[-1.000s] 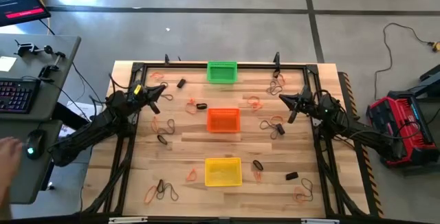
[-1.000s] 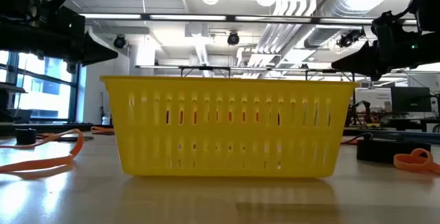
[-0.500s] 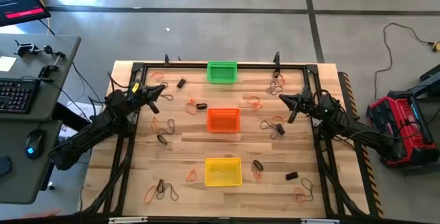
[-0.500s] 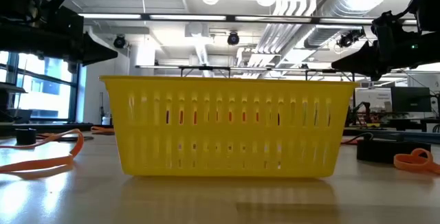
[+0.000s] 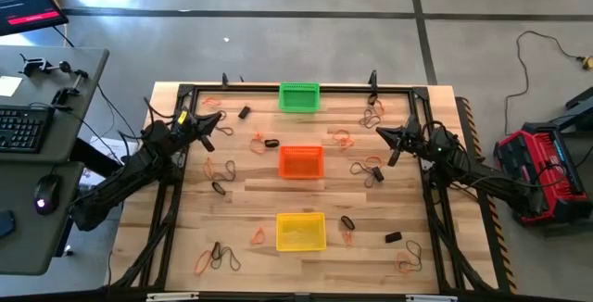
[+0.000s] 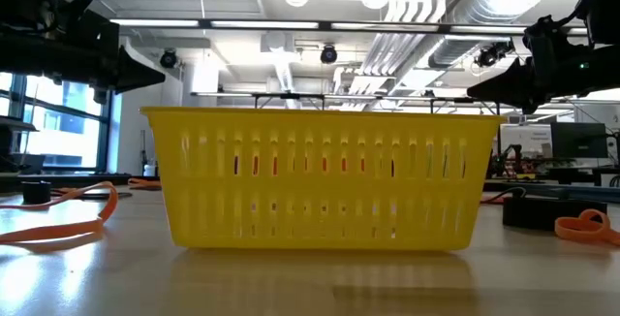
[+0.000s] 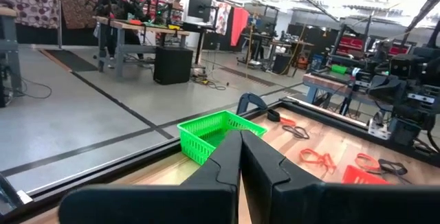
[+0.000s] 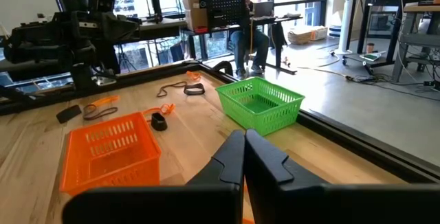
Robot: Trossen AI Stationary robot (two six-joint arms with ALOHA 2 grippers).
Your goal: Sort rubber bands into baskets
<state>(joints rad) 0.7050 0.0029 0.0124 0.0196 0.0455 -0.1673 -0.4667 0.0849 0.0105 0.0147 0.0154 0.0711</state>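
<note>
Yellow mesh fills the near end: the yellow basket (image 5: 300, 231) sits low in the centre of the high view, with thin orange rubber bands (image 5: 258, 236) just beside it on the left and short thick black bands (image 5: 347, 222) to its right. More loops lie at the lower left (image 5: 214, 255) and lower right (image 5: 405, 263) of the wooden table (image 5: 250, 191).

Midway up the frame stands the orange basket (image 5: 301, 162), with dark bands (image 5: 219, 188) to its left and a tangle of dark and orange ones (image 5: 369, 169) to its right. The left gripper (image 5: 213, 122) hangs at mid-left and the right gripper (image 5: 382, 133) at mid-right, each with its fingers pressed together and carrying nothing.

Farthest, at top centre, is the green basket (image 5: 298, 97), with a few loops (image 5: 372, 113) to its right near the frame's upper edge.

All three baskets look empty, so sorting seems barely begun. The bands should be feather-light, limp and stretchy (the thick black ones probably somewhat stiffer). A flat loop offers little height, so I would pinch one strand where it arches off the wood, or across both strands at a narrow end. Overlapping loops may lift together.
</note>
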